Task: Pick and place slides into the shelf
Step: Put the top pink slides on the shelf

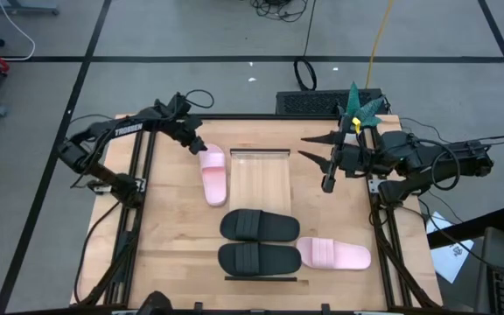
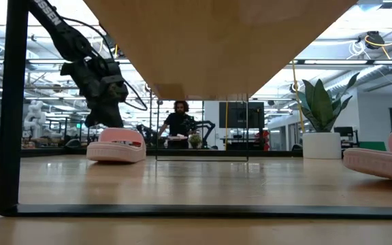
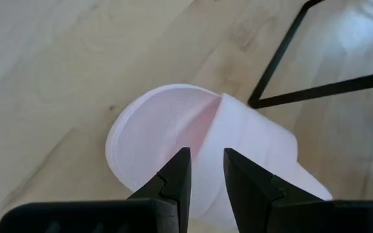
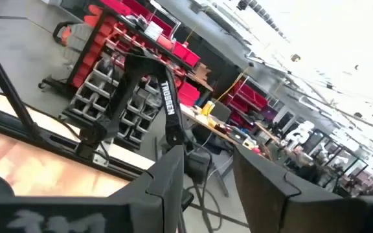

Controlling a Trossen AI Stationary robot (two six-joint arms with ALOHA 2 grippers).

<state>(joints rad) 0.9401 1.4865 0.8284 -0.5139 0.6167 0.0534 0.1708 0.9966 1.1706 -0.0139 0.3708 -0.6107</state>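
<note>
One light pink slide point(image 1: 213, 173) lies flat on its sole on the table, left of the shelf's far end. My left gripper point(image 1: 198, 144) stands right over it, open by a narrow gap, its fingers on either side of the strap's edge point(image 3: 207, 139). The shelf point(image 1: 261, 179) is a long raised rack of pale wood running from near to far. Two black slides point(image 1: 259, 226) point(image 1: 259, 258) lie crosswise on its near half. The second pink slide point(image 1: 334, 255) lies on the table at the shelf's right. My right gripper point(image 1: 311, 147) hovers open above the table's right side. My left gripper point(image 3: 206, 165) comes at the pink slide from above, slanting from the far left. One finger point(image 3: 177, 178) is over the footbed and the other point(image 3: 248, 181) over the strap. I cannot tell whether they touch it. The slide point(image 2: 116, 145) rests on the table.
The shelf's thin dark frame point(image 3: 283, 61) stands close beside the left pink slide. The shelf's wooden underside point(image 2: 216, 41) spans the low view. A potted plant point(image 1: 357, 109) stands at the table's far right corner. A person point(image 2: 179, 126) is in the room beyond.
</note>
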